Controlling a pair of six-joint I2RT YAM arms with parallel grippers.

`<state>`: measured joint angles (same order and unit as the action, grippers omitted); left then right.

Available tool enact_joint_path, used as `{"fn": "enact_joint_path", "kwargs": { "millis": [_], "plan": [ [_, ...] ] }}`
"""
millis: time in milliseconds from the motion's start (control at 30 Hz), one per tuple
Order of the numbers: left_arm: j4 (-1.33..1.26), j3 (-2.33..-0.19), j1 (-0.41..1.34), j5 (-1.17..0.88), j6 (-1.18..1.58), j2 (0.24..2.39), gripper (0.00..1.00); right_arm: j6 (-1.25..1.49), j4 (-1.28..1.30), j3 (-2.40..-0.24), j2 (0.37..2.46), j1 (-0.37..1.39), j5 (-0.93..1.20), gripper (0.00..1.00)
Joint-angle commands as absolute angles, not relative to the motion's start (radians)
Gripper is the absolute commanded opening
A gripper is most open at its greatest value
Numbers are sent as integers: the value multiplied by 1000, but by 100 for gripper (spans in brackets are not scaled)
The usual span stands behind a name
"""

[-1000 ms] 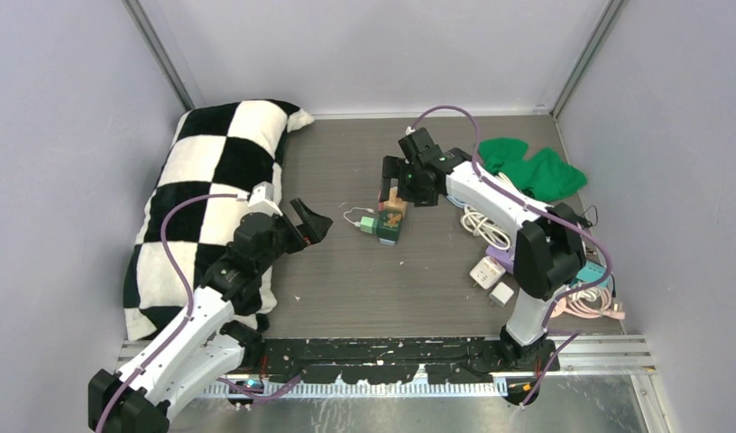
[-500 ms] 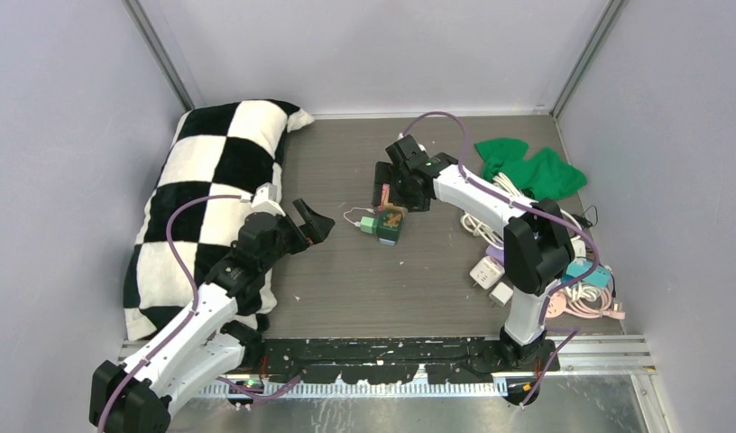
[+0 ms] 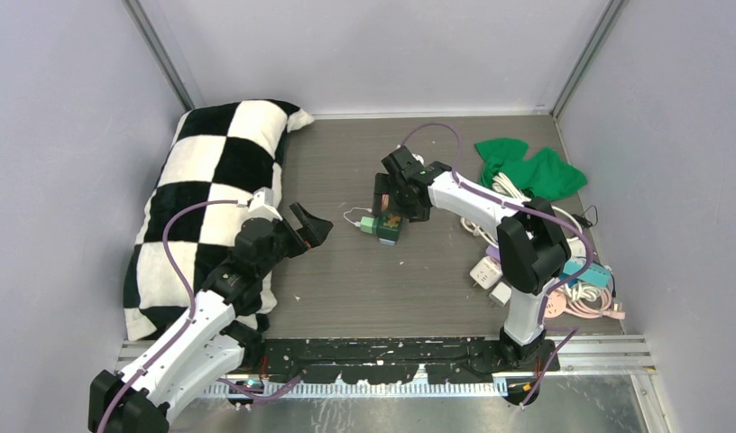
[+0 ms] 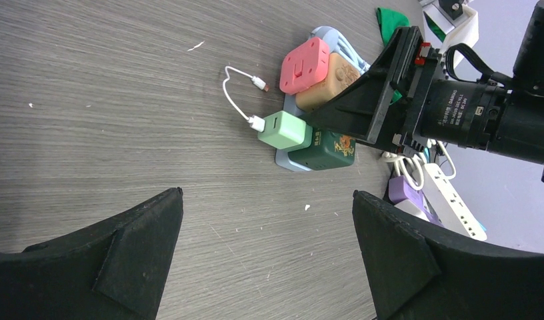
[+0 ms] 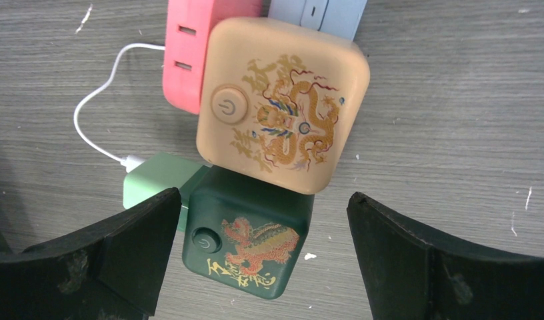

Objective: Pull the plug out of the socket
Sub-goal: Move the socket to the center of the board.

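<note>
A cluster of cube sockets and plugs (image 3: pixel 387 221) lies mid-table on a light blue power strip (image 5: pixel 326 13). It holds a tan dragon cube (image 5: pixel 283 113), a dark green cube (image 5: pixel 246 240), a pink plug (image 5: pixel 189 53) and a light green adapter (image 5: pixel 156 181) with a short white cable (image 5: pixel 96 120). The adapter sits against the dark green cube's side. My right gripper (image 5: pixel 264 193) is open and hovers right above the cluster (image 3: pixel 393 191), its jaws on either side of the dark green cube, not touching. My left gripper (image 4: pixel 267 193) is open and empty, left of the cluster (image 3: pixel 308 225). The adapter (image 4: pixel 283 130) shows ahead of it.
A black-and-white checkered pillow (image 3: pixel 211 180) lies along the left side under my left arm. A green cloth (image 3: pixel 527 171) is at the back right. White cables, chargers and power strips (image 3: pixel 491 271) are piled along the right side.
My right gripper has come down lower over the cluster, staying open. My left arm has hardly moved.
</note>
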<state>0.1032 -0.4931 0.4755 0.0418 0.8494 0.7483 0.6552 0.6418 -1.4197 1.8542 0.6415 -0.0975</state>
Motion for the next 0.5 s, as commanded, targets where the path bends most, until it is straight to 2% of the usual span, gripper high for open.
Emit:
{"fn": "enact_joint_path", "kwargs": {
  "millis": [0, 300, 467],
  "plan": [
    [72, -492, 471, 52, 856, 739, 99, 685, 605, -1408, 1838, 648, -116, 99],
    [77, -489, 471, 52, 859, 733, 99, 657, 569, -1352, 1786, 649, -127, 87],
    [64, -488, 472, 45, 865, 743, 99, 626, 544, -1318, 1744, 648, -119, 76]
  ]
}}
